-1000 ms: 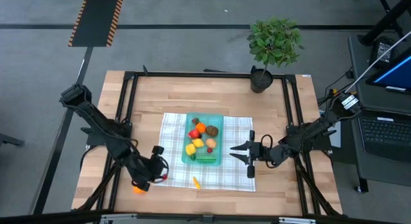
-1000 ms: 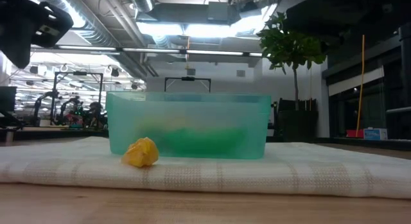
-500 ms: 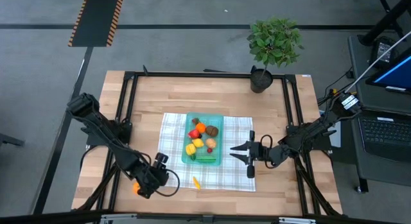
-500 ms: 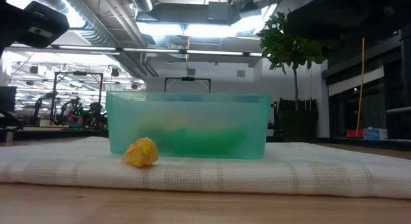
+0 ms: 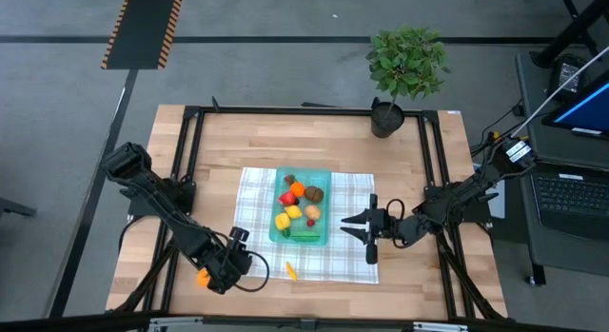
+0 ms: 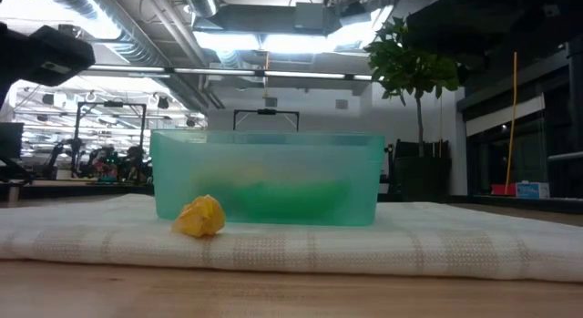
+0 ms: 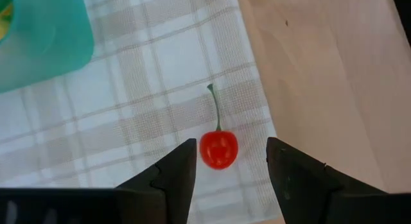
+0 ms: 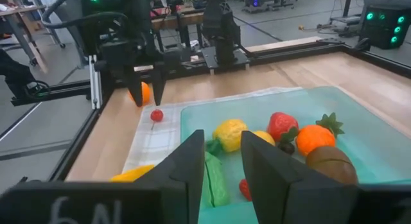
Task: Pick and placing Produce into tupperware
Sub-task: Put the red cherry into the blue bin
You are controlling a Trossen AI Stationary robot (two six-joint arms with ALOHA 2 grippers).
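The left end effector [image 7: 226, 161] hovers over the corner of the checked cloth [image 5: 354, 204] on the wooden counter [image 5: 238, 142], its fingers [image 7: 172, 172] spread apart and empty, straddling a red cherry [image 7: 218, 149] that lies on the cloth just inside its edge, stem pointing toward the teal tupperware [image 5: 320, 176]. The cherry is not touched by either finger. Seen from overhead, the tupperware sits in the middle of the cloth and already holds several pieces of produce [image 5: 297, 206]: red, orange, yellow, brown and a green one along its near wall. A small yellow-orange piece [image 5: 290, 270] lies on the cloth just outside the container, toward the counter's front edge, and an orange piece [image 5: 203, 276] rests on the bare wood beside the left arm. The right end effector [image 5: 354, 222] waits near the container's other side, well above the cloth, its fingers [image 8: 191, 165] parted a little and gripping nothing. A potted plant [image 5: 404, 70] stands at the counter's far edge, well apart from the cloth.
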